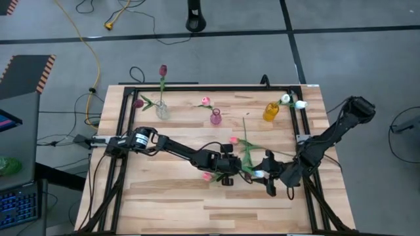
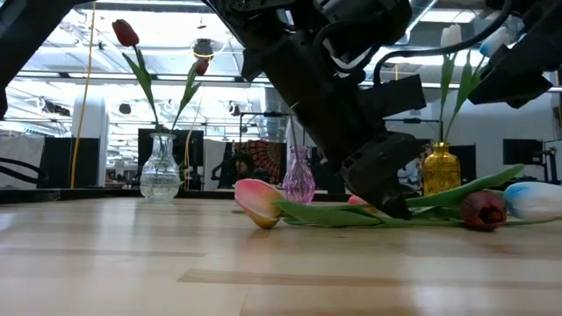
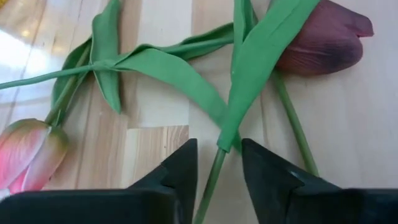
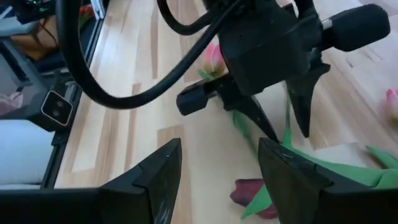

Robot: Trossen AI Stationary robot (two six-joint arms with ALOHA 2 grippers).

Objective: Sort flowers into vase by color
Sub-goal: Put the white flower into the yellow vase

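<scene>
A: Start at the left. Why is the clear vase (image 1: 161, 111) back there with a dark red tulip (image 1: 163, 69) standing upright in it?

B: It looks like the home for dark red. A 2nd dark head (image 1: 138, 103) leans out beside it, so I judge that colour partly sorted.

A: And the next vase?

B: The pink vase (image 1: 215, 118) sits mid-row with 1 pink tulip (image 1: 205, 101) in it, tilted to the side. Colour matches glass, which seems the point of the layout.

A: What is the left end effector (image 3: 217, 167) doing?

B: It is low over the surface (image 1: 164, 203), fingers apart, straddling a thin green stem (image 3: 210, 180). The stem runs between the 2 fingers but neither presses on it yet. Taking it by the stem rather than the head would keep the bloom clear and leave the stem free to drop into a neck.

A: What lies around it?

B: A loose pink tulip (image 2: 257, 201) on the surface, crossed leaves, and a dark red tulip (image 3: 323, 40) just beyond them. The stems overlap, so lifting 1 could drag another.

A: The right end effector (image 4: 217, 168)?

B: Just beside the same heap, fingers apart and holding nothing. It hovers facing the left one.

A: Far right?

B: The amber vase (image 1: 271, 111) holds white tulips (image 1: 293, 101).
</scene>
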